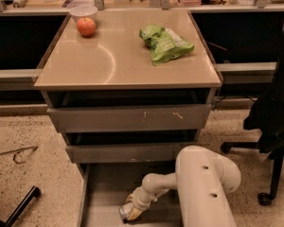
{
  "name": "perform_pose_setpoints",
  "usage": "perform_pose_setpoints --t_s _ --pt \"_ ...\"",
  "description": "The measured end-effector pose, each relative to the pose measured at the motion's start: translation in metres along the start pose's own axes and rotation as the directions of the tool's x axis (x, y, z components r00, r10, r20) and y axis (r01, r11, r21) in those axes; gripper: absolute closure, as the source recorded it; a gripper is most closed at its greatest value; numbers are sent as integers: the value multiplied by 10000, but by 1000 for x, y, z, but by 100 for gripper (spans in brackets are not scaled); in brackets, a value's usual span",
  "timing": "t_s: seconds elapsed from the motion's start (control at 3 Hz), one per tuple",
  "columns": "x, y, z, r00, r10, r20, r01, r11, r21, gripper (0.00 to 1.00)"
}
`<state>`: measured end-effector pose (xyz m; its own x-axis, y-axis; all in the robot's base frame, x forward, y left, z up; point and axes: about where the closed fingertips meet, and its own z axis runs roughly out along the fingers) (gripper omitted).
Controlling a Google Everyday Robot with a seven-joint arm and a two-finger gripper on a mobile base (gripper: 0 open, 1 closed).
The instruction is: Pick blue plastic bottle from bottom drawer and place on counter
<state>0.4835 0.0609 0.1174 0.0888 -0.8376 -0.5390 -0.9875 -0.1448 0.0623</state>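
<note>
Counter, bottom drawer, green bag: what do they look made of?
Counter: glossy beige laminate, probably; it shows a curved glare. Bottom drawer: matte grey sheet metal, seemingly; thin walls. Green snack bag: crinkled shiny plastic film. Gripper sits low in that drawer.

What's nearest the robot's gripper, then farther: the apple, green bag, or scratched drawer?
The gripper sits low in the bottom drawer.
1. Scratched drawer, just above it.
2. Green bag, right side of counter.
3. Apple, back left corner of counter.

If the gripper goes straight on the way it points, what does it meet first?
Likely the small pale plastic bottle at the tip of the gripper, down in the wide grey metal bottom drawer; its floor lies beyond. Depth is unclear.
</note>
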Motion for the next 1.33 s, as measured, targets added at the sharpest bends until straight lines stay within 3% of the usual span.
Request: perform_pose_setpoints --t_s 0.33,0.67,1.0,1.33 --pt "-8 5 -26 9995 259 181 -268 9984 499 88" --pt "-26 -16 -102 9990 371 260 -420 9744 2210 100" --pt "-54 -28 -165 9999 168 14 -163 9414 3368 100" --pt "-77 -30 -193 9994 -352 -21 332 9202 3900 100"
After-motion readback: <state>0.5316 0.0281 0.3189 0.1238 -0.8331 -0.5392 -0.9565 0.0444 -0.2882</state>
